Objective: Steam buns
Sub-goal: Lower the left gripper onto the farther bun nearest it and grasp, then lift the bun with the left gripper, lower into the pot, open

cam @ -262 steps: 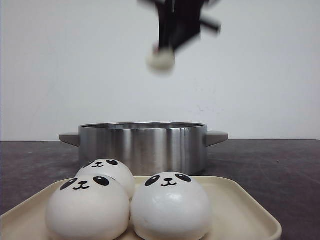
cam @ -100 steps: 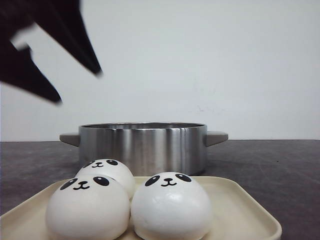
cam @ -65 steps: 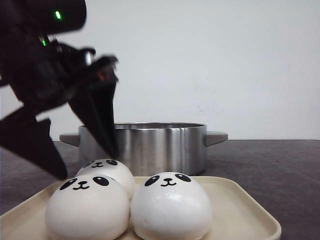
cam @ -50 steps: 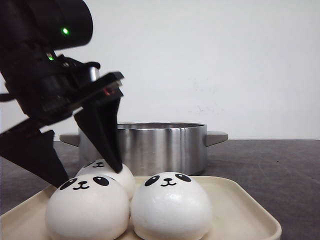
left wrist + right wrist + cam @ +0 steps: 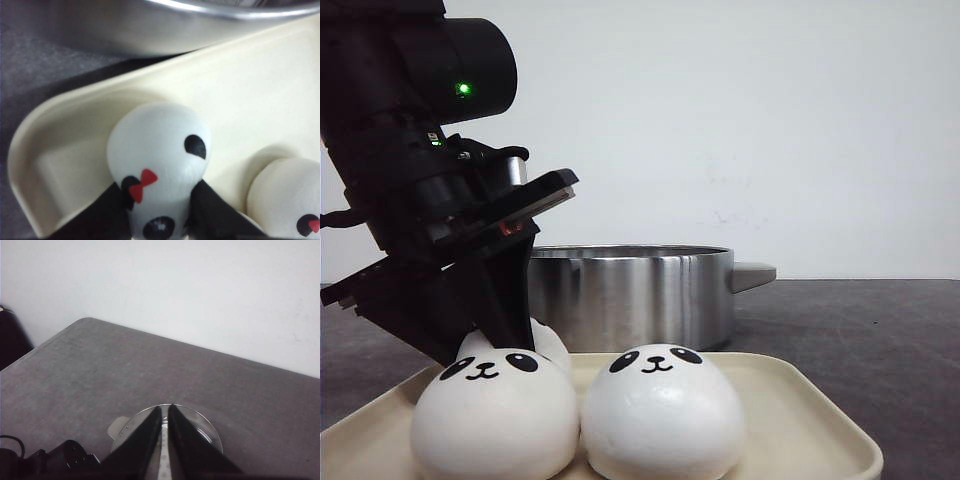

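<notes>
Three white panda-face buns lie on a cream tray point(image 5: 800, 420). Two are at the front point(image 5: 495, 415) point(image 5: 660, 410). My left gripper point(image 5: 480, 330) is down on the rear bun point(image 5: 552, 346), which is mostly hidden behind it. In the left wrist view the gripper point(image 5: 159, 210) is shut on this bun point(image 5: 160, 150), its black fingers pressing both sides; the bun rests on the tray point(image 5: 60, 150). Another bun point(image 5: 285, 195) lies beside it. A fourth bun is not in view. My right gripper point(image 5: 165, 409) is shut and empty, high above the steel pot point(image 5: 200, 432).
The steel pot point(image 5: 630, 295) with side handles stands just behind the tray on the dark table; its wall also shows in the left wrist view point(image 5: 150, 25). The left arm point(image 5: 55, 460) shows below in the right wrist view. A white wall lies behind.
The left gripper has come down from the upper left, open, onto the rear bun and closed on it. Earlier a bun was carried above the pot.
</notes>
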Available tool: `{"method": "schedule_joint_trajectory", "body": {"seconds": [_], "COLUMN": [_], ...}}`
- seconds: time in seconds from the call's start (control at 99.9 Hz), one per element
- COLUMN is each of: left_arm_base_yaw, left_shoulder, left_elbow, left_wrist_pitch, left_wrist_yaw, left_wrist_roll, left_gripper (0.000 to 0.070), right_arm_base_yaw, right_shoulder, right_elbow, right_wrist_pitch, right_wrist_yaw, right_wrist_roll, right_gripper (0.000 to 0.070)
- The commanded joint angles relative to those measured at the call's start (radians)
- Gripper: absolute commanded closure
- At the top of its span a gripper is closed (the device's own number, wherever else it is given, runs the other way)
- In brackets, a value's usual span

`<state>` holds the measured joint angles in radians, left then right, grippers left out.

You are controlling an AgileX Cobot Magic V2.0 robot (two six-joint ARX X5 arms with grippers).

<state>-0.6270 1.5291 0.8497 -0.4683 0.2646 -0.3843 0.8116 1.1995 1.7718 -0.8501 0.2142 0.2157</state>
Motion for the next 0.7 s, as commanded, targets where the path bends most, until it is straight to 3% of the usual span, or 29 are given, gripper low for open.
{"method": "schedule_joint_trajectory", "body": {"seconds": [0.0, 0.28, 0.47, 0.611, 0.691], "left_arm_base_yaw": [-0.01, -0.027, -0.011, 0.043, 0.07], "left_shoulder": [-0.006, -0.285, -0.365, -0.298, -0.218], "left_elbow": [0.011, 0.052, 0.14, 0.218, 0.272], "left_wrist_pitch": [-0.013, -0.018, 0.065, 0.154, 0.149], "left_wrist_yaw": [0.004, 0.064, -0.142, -0.15, -0.151], "left_wrist_roll": [0.005, -0.025, 0.016, 0.116, 0.123], "left_gripper": [0.0691, 0.069, 0.0691, 0.0691, 0.0691], "right_arm_base_yaw": [0.011, 0.011, 0.014, 0.019, 0.019], "right_shoulder": [0.009, 0.01, 0.01, 0.024, 0.033], "right_elbow": [0.016, 0.016, 0.016, 0.016, 0.016], "right_wrist_pitch": [0.003, -0.03, -0.027, -0.021, -0.018], "right_wrist_yaw": [0.003, 0.004, 0.027, 0.031, 0.031], "right_wrist_roll": [0.012, 0.011, 0.011, 0.008, 0.008], "right_gripper": [0.0688, 0.0688, 0.0688, 0.0688, 0.0688]}}
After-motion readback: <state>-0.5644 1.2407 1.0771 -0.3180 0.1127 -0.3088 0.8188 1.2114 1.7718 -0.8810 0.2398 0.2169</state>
